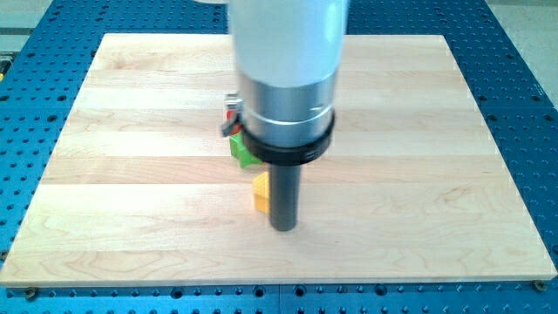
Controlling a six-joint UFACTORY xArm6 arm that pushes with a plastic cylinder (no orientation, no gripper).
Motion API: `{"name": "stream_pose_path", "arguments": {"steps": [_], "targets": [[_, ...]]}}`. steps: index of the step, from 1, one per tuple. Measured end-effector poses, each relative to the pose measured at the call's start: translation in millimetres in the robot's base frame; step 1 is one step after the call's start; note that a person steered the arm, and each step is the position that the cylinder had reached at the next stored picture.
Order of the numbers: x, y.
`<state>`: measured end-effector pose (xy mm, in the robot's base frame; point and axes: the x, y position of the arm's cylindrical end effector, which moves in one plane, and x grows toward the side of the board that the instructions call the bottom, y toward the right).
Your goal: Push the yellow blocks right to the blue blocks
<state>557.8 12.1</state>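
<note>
Right now my tip sits low of centre on the wooden board, touching the right side of a yellow block. Only a slice of that block shows, bright yellow on top and more orange down its front face; its shape cannot be made out, since the rod covers the rest. Just above it a green block peeks from behind the arm's black collar, and a bit of red block shows above that. No blue blocks are visible. The arm has no fingers, only the plain rod.
</note>
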Motion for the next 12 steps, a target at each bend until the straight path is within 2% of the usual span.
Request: {"name": "stream_pose_path", "arguments": {"steps": [1, 2, 4, 5, 6, 7, 9, 10, 12], "targets": [[6, -68], [-30, -23], [-52, 63], [-102, 86], [-104, 103], [-81, 100], [-106, 100], [-78, 94], [-119, 86]]}}
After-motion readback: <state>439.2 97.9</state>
